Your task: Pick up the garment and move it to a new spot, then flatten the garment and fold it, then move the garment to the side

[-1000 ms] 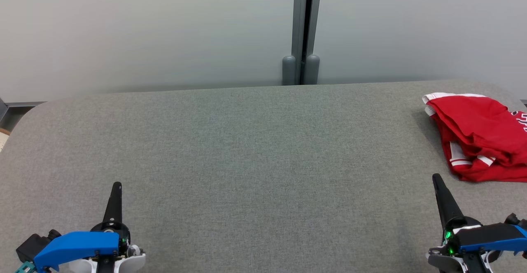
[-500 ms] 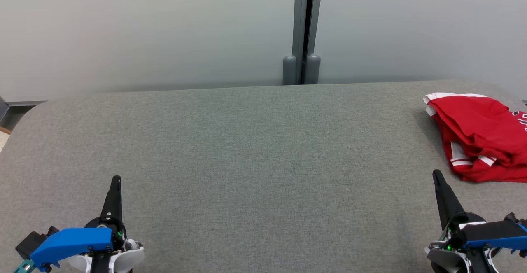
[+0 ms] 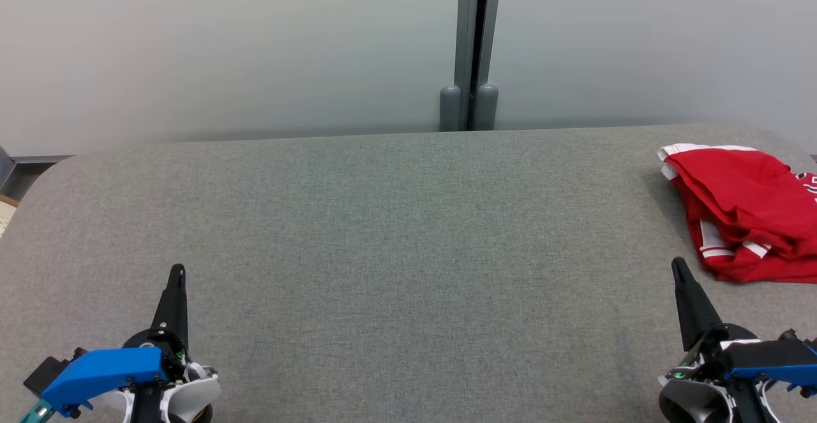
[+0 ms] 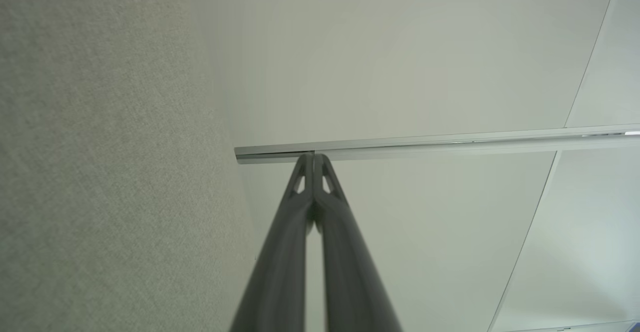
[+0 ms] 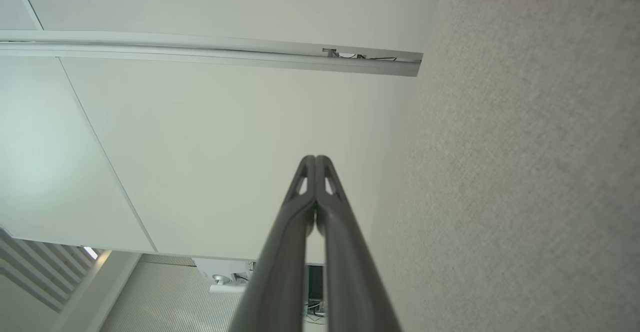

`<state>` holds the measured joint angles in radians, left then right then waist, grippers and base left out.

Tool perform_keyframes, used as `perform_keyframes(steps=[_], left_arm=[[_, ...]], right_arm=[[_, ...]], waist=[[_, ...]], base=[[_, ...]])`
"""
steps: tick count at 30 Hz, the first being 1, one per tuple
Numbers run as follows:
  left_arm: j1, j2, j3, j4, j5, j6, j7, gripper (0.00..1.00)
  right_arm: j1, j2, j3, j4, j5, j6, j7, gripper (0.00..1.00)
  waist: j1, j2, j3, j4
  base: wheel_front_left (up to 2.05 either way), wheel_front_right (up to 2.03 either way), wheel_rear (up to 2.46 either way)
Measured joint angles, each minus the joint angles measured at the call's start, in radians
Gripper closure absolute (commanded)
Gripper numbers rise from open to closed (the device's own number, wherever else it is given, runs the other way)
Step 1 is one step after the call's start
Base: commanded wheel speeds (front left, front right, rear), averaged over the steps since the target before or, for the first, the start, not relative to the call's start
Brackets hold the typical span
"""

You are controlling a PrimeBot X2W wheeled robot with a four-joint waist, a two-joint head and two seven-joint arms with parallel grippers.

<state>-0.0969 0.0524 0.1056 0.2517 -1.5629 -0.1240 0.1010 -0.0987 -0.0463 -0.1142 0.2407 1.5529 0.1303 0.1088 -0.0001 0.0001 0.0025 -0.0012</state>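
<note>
Currently held: nothing. The left pincer (image 3: 177, 274) and the right pincer (image 3: 676, 265) are each closed tip to tip, with no cloth between the fingers.
Left pincer: at the lower left of the head view. Its fingers are pressed into one dark spike pointing up the frame, over bare counter (image 3: 383, 219). A blue housing (image 3: 102, 372) sits behind it at the bottom edge.
Right pincer: at the lower right of the head view. Its tip leans slightly toward the upper left, near the garment's lower-left edge but apart from it.
Garment (image 3: 743, 209): red with white trim and stripes, lying folded on the counter at the right edge of the head view and partly cut off by the frame.
Counter: grey, felt-like cover with a rounded corner at the left, spanning the lower part of the head view.
Backdrop: pale wall panels along the top, with a grey post (image 3: 475, 46) at upper centre where two panels meet.
Left wrist view: the two fingers meet at their tips mid-frame. Counter fabric runs down the left side, and a metal rail (image 4: 450, 141) crosses the pale panels on the right.
Right wrist view: the fingers likewise touch at the tips. Counter fabric runs down the right side, with pale panels at the left.
</note>
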Motion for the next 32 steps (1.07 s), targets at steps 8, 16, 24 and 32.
perform_keyframes(steps=[8,16,24,32], left_arm=[[-0.005,-0.002,0.008,-0.005,-0.046,-0.001,0.012,1.00],[-0.007,-0.002,0.008,-0.005,-0.049,-0.002,0.013,1.00],[-0.007,-0.002,0.008,-0.005,-0.049,-0.002,0.013,1.00],[-0.007,-0.002,0.008,-0.005,-0.049,-0.002,0.013,1.00]], right_arm=[[-0.003,0.000,0.000,0.004,0.055,0.000,0.003,1.00],[-0.005,0.000,0.000,0.005,0.059,0.000,0.004,1.00],[-0.005,0.000,0.000,0.005,0.059,0.000,0.004,1.00],[-0.005,-0.001,0.000,0.005,0.059,0.000,0.004,1.00]], waist=[[0.0000,0.0000,0.001,0.001],[0.0000,0.0000,0.001,0.001],[0.0000,0.0000,0.001,0.001],[0.0000,0.0000,0.001,0.001]], base=[[0.00,0.00,0.00],[0.00,0.00,0.00],[0.00,0.00,0.00],[0.00,0.00,0.00]])
